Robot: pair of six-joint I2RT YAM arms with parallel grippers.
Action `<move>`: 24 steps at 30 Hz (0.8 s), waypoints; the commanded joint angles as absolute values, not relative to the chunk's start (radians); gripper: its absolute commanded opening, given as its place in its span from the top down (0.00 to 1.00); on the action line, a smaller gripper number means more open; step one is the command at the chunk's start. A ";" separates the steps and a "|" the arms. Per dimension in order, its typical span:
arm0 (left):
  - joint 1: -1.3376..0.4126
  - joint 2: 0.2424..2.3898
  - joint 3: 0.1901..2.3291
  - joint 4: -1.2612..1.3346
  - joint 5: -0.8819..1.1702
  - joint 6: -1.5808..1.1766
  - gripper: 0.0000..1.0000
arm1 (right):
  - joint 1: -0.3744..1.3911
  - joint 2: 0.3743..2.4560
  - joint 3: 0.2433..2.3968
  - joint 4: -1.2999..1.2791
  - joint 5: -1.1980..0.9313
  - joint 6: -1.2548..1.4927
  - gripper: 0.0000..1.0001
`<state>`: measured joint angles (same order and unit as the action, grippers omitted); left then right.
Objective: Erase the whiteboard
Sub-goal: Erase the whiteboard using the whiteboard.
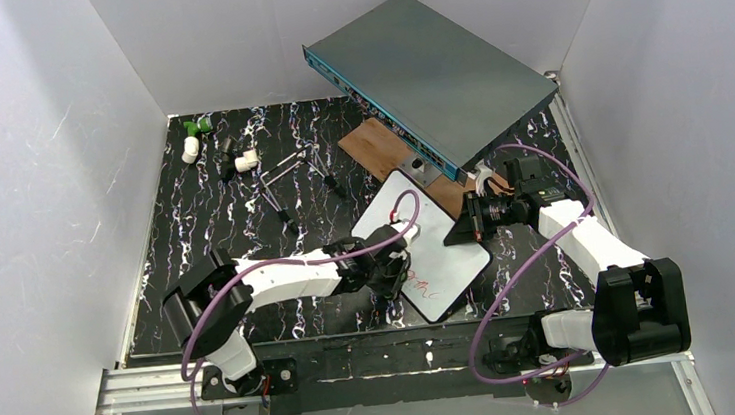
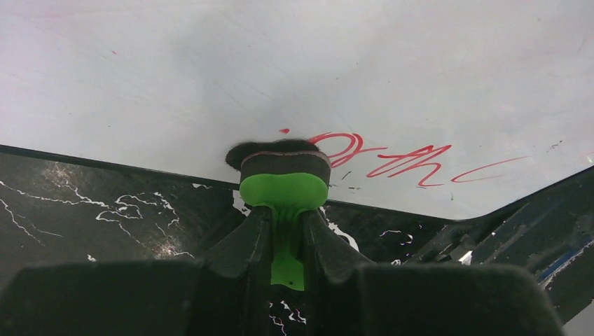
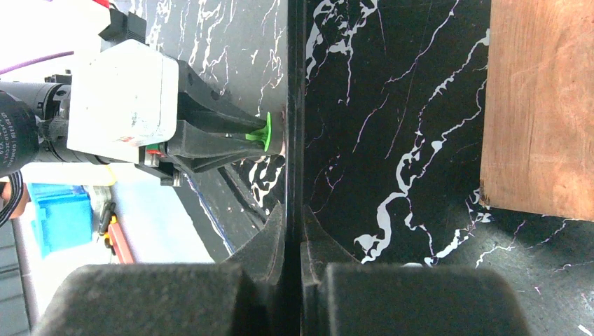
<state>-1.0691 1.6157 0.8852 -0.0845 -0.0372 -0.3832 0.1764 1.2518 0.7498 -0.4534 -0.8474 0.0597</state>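
The whiteboard (image 1: pixel 445 259) sits right of centre on the black marbled table (image 1: pixel 195 233), turned diagonally. Its far corner reaches the brown wooden plank (image 1: pixel 375 147) under the low edge of the grey-teal metal box (image 1: pixel 432 71), which leans up toward the back wall, so there is little room on that side. Its near corner lies close to the table's front edge.

To the left, hand tools with dark handles lie between the board and a scatter of white and green things near the far left corner. White walls close off the left, back and right.

The left gripper (image 1: pixel 395 262) is closed narrowly on the green handle of an eraser (image 2: pixel 284 183). The right gripper (image 1: pixel 458 231) is pinched on the board's right edge.

The top view shows only a little red writing (image 1: pixel 420 284) near the board's near end, with the left arm covering the eraser. The left wrist view makes clear what that one cannot: the eraser's black felt face presses on the board just inside the thin black rim, at the left end of the red scrawl (image 2: pixel 392 159), and the white area above is faintly smeared.

The right wrist view sees the board edge-on as a thin dark line between its closed fingers (image 3: pixel 273 238). It also shows the eraser (image 3: pixel 260 133) meeting the board from the left and the plank (image 3: pixel 539 105) well off to the right. Whether the board lies flat or is lifted I cannot tell.
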 commanded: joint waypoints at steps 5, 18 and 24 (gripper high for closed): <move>-0.959 1.637 0.974 -0.127 -0.029 -0.318 1.00 | 0.202 1.255 0.760 -0.493 -0.908 0.015 0.99; -1.059 1.634 0.896 -0.076 0.014 -0.361 1.00 | 0.202 1.257 0.761 -0.495 -0.913 0.014 0.99; -1.008 1.631 0.939 -0.102 -0.018 -0.313 1.00 | 0.202 1.255 0.761 -0.494 -0.913 0.012 0.99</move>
